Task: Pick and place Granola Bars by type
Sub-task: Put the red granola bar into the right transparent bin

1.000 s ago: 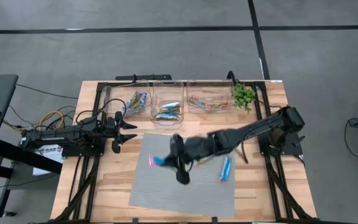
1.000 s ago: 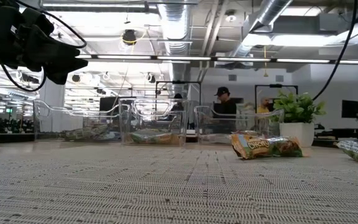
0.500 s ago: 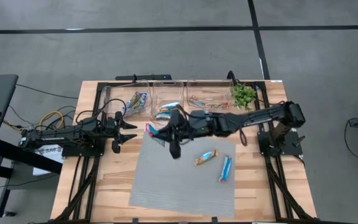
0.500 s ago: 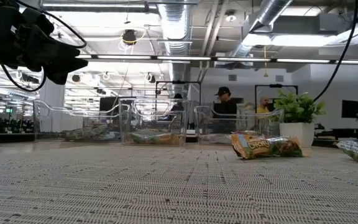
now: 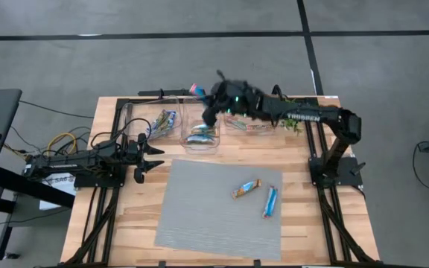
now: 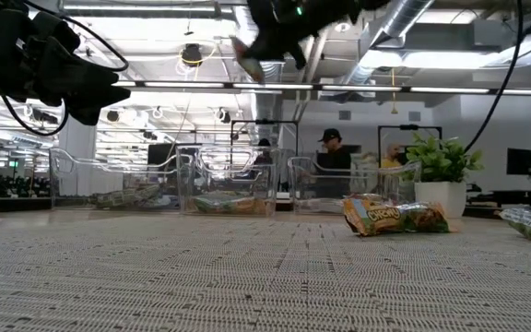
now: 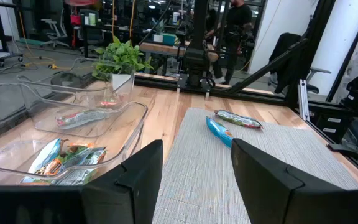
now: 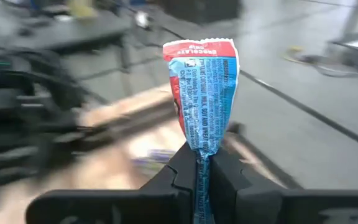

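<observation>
A wooden table (image 5: pixel 304 223) carries a grey woven mat (image 5: pixel 199 216) and, along its twelve o'clock edge, three clear plastic bins (image 5: pixel 200 123). A bright blue foil-wrapped granola bar with red ends (image 8: pixel 202 99) stands pinched between the pressed-together fingers of the right gripper (image 8: pixel 197 163), high above the middle bin. Two more bars, an orange-red multicolour one (image 5: pixel 247 188) and a blue one (image 5: pixel 269 202), lie on the mat toward three o'clock. The left gripper (image 5: pixel 152 158), fingers spread and empty, hangs at nine o'clock beside the mat. A potted green plant (image 5: pixel 291 114) stands right of the bins.

Wooden table (image 5: pixel 132 208): grey mat (image 5: pixel 207 216), three bins (image 5: pixel 202 119).
</observation>
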